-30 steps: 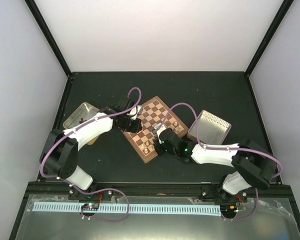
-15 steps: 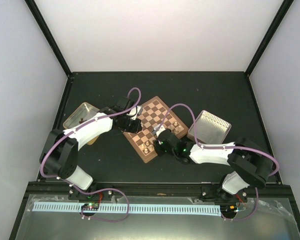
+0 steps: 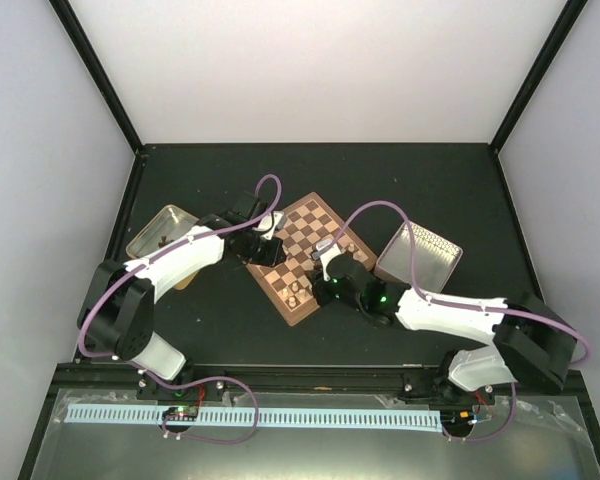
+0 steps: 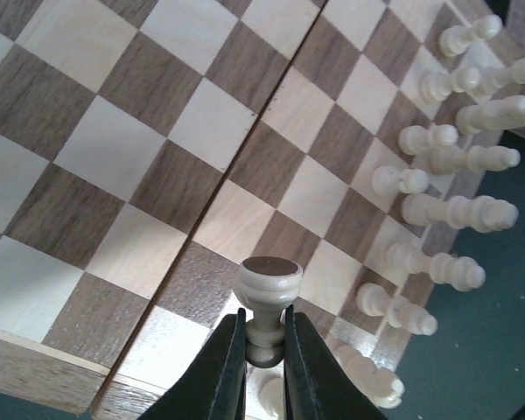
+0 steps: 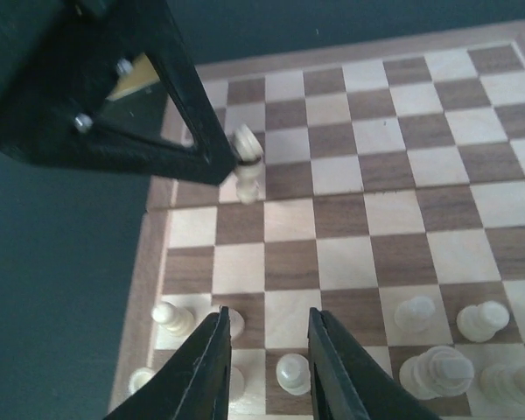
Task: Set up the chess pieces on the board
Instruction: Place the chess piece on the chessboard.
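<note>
Holding one cream piece [image 4: 267, 282] by its neck, my left gripper [image 4: 263, 337] is clenched so the piece hangs upside down over a square just inside the board [image 4: 105, 149] rim. My right gripper [image 5: 267, 332] hovers with jaws apart, grasping nothing, above the cream pieces [image 5: 437, 367] standing in rows along another edge of the board.

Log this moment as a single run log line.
left gripper: shut on cream chess piece near board edge | right gripper: open above cream pawn
</note>
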Motion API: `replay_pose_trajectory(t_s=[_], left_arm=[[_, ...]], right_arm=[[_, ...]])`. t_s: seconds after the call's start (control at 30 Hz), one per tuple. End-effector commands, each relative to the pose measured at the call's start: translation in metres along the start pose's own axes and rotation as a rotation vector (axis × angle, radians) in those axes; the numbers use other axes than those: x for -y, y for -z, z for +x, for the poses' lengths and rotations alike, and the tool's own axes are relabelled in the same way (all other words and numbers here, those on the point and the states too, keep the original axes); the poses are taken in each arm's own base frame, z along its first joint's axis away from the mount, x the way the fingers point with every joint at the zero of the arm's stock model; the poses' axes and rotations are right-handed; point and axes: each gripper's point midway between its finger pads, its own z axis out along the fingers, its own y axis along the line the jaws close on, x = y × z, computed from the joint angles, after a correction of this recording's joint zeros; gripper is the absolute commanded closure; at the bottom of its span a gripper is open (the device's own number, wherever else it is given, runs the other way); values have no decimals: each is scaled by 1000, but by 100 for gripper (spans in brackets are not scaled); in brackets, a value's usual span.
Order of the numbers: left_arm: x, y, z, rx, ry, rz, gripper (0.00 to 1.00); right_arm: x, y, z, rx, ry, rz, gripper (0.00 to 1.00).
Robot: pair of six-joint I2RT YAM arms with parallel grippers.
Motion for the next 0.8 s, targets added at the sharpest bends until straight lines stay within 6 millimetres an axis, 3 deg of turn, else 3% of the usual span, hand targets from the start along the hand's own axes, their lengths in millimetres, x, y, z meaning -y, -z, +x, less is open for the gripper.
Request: replay_pose_trajectory(t_s=[0.0, 0.17, 0.3, 0.57, 0.77], left_arm=[[21, 19, -12, 59, -26, 90, 98], [39, 35, -15, 78, -42, 167, 99], [56, 53, -16, 91, -62, 236, 98], [86, 88, -13, 122, -116, 369, 98], [97, 103, -12, 141, -135, 420, 98]], right_arm=[[-5, 21, -39, 91, -99, -42, 72], [-2, 34, -65, 163, -164, -126, 63], [-1, 32, -73, 203, -102, -174, 60], [-24, 25, -69, 198, 78, -303, 59], [-27, 23, -67, 193, 122, -316, 59]])
